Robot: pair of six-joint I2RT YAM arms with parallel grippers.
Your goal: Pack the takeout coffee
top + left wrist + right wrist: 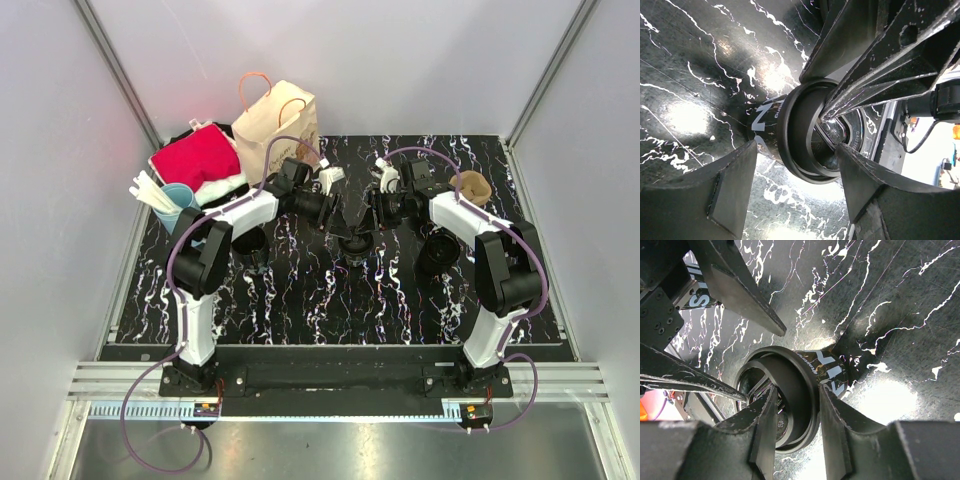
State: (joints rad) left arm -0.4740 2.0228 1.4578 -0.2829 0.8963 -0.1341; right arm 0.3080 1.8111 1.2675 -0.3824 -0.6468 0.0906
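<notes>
A black takeout coffee cup [356,248] with a black lid [800,135] stands on the marble-patterned table, between both grippers. My right gripper [797,390] is shut on the lid's rim, with one finger in the lid's top recess and the other against the cup wall [832,372]. It shows in the top view [372,215] too. My left gripper [796,147] is open and straddles the lid's rim. Its right fingertip [842,150] touches the lid's top and its left finger stands clear. It comes from the left in the top view [345,222]. A tan paper bag [280,125] stands at the back.
A red cloth [197,158] on a white and black pile lies at the back left. A blue cup with wooden stirrers [178,205] stands beside it. One black cup [250,243] stands by the left arm and another [438,252] by the right. A brown sleeve [470,185] lies at the back right.
</notes>
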